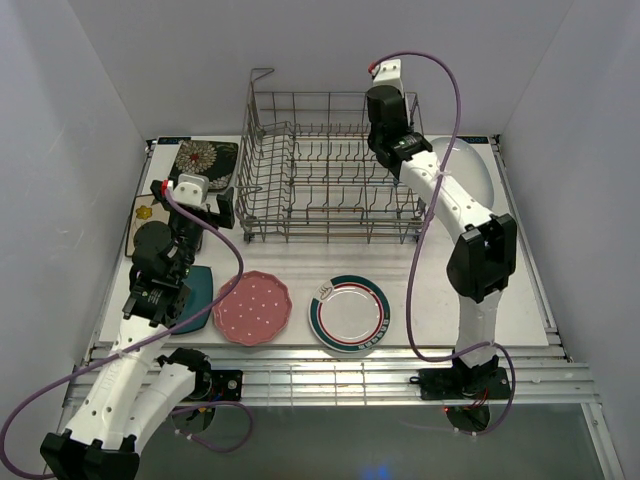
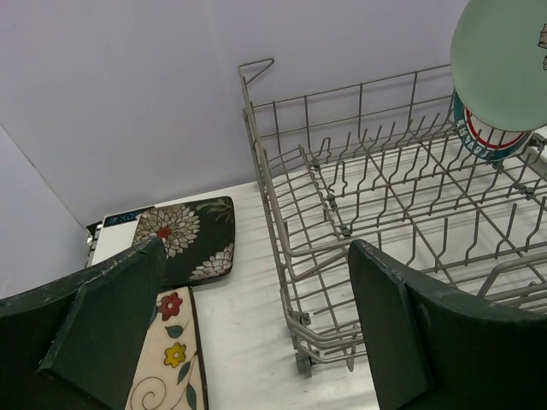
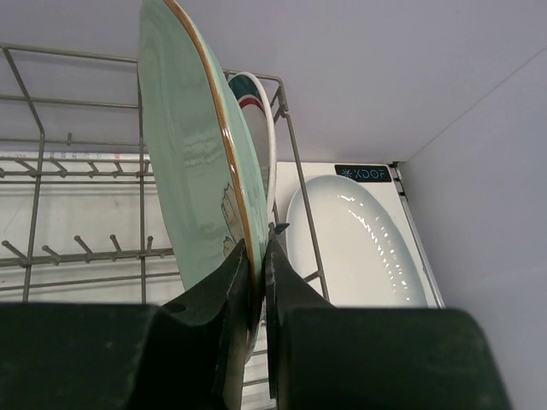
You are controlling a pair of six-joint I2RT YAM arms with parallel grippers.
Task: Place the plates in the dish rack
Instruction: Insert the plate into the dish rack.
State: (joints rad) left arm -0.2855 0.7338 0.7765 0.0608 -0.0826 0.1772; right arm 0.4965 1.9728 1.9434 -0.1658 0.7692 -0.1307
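- The mint plate (image 3: 192, 188) is pale green and glossy, with a thin orange-brown rim. It stands on edge.
- The right pincer (image 3: 261, 269) is clenched on the mint plate's lower rim, one dark finger on each face.
- The mint plate is at the far right end of the dish rack (image 1: 330, 175). The fingers hide whether its lower edge sits among the tines.
- The dish rack is a grey wire basket with tall sides and rows of upright tines.
- Close behind the mint plate, the racked plate (image 3: 259, 120) stands upright by the rack's right end wall. It is a white round with a green and red rim.
- On the worktop (image 1: 430, 300) in front of the rack lie the pink dotted plate (image 1: 252, 308), which has a scalloped edge, and the green-rimmed plate (image 1: 348, 313). They are side by side and apart.
- The dark teal plate (image 1: 203, 295) lies just left of the pink one, partly under the left arm.
- The black floral square (image 1: 205, 160) lies left of the rack. The cream floral square (image 2: 167, 359) meets its near edge.
- The white oval plate (image 3: 359, 239) lies flat on the worktop, right of the rack.
- The left pincer (image 2: 256, 256) is spread wide and grasps nothing. It hangs over the worktop by the rack's left end.
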